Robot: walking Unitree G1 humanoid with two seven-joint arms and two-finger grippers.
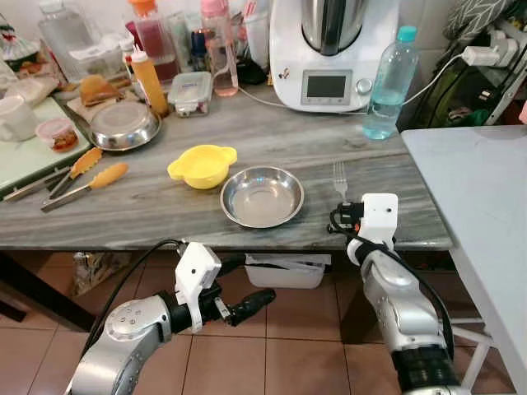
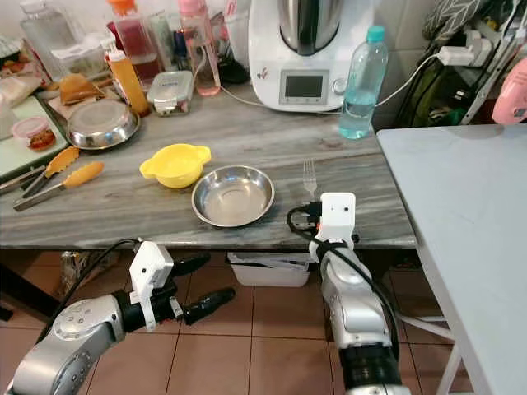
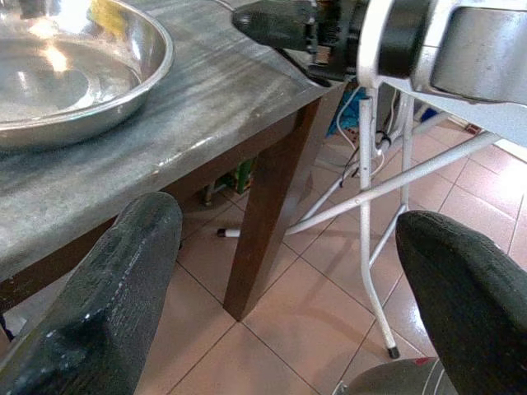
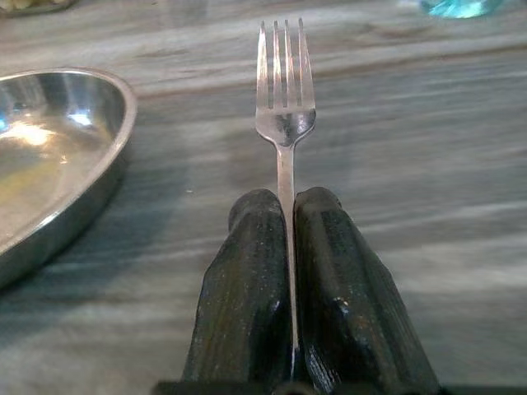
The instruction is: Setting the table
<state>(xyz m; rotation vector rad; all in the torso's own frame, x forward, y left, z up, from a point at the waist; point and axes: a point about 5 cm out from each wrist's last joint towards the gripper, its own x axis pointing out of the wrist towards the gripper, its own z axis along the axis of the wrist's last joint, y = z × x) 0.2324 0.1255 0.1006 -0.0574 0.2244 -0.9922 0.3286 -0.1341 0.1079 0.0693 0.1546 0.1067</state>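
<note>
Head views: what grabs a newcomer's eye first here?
The right gripper at the table's near edge, shut on the handle of a fork whose tines point toward the white kitchen machine at the back. Just left of the fork sits an empty steel bowl, with a yellow bowl beside it. The left gripper hangs open below the tabletop.

steel bowl point(image 3: 74, 74) on table point(image 3: 222, 90), left tool point(image 3: 280, 288) spread below

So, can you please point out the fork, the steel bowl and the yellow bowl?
fork point(image 4: 285, 123): right wrist view, base of its tines.
steel bowl point(image 1: 262, 197): left eye view, its inner bottom.
yellow bowl point(image 1: 202, 164): left eye view, its inside.
</note>
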